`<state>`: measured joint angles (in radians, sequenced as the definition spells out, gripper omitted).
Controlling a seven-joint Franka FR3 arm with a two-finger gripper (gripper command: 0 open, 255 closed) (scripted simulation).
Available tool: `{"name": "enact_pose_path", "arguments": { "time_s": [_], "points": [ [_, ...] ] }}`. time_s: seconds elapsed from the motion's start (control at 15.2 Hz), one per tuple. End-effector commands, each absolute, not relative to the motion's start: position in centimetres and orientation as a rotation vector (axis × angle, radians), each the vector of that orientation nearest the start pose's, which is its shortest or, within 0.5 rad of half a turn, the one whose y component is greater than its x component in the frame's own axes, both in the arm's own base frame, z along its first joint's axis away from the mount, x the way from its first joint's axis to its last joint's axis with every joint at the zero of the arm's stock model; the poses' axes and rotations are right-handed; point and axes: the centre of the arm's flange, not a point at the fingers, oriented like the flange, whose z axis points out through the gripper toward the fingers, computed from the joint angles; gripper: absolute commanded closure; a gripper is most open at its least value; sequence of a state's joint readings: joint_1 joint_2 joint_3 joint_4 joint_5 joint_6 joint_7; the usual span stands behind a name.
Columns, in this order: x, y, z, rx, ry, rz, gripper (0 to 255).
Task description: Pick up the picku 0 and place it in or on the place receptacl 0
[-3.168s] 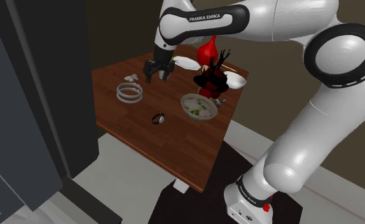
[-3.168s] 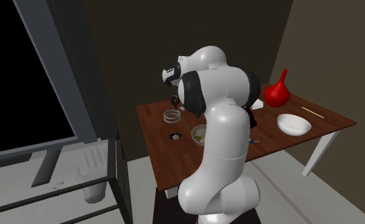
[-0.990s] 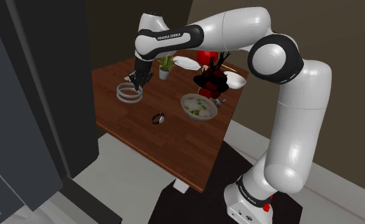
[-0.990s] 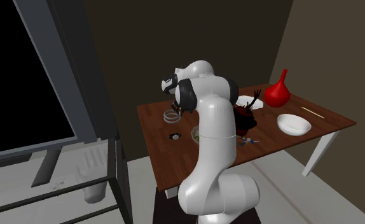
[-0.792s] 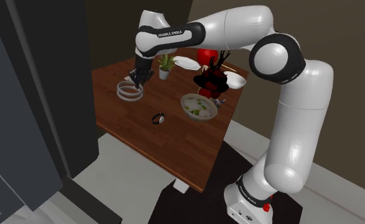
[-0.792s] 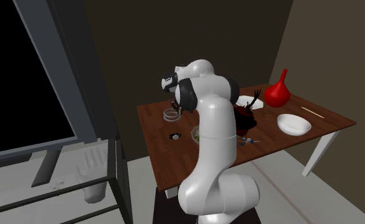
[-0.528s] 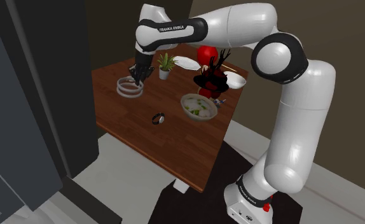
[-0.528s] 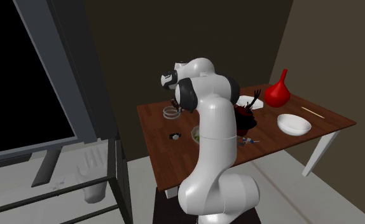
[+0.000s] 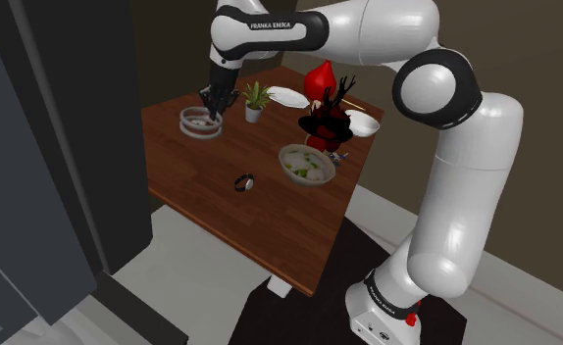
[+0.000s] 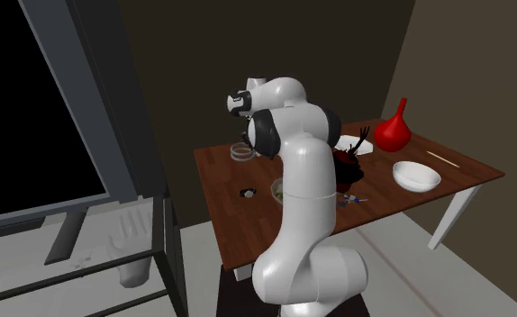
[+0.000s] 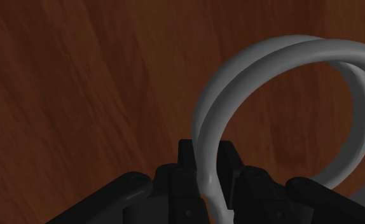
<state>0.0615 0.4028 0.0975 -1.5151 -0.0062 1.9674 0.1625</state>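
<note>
1 gripper [image 11: 205, 153] clenched on the rim of 1 grey ring piece [image 11: 213, 105], which has 2 loops one above the other. Ring piece held over wooden table [image 9: 230, 225], just beside 1 potted plant [image 9: 256, 98]. Also on the table: 1 bowl with green bits [image 9: 305, 165], 1 white bowl [image 9: 362, 123], 1 red vase [image 9: 320, 76].

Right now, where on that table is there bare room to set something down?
The table is bare at its near end, below the small dark object and the bowl of greens in the shoulder view. Crowded around the red vase, potted plant and hand holding the grey ring.
</note>
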Motion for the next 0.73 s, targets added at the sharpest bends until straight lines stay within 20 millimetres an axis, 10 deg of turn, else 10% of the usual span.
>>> {"name": "enact_pose_path", "arguments": {
  "time_s": [0.0, 0.66],
  "points": [
    [67.4, 9.7, 44.8, -3.101, 0.016, -0.07, 255],
    [67.4, 9.7, 50.1, -3.101, 0.016, -0.07, 255]
  ]
}}
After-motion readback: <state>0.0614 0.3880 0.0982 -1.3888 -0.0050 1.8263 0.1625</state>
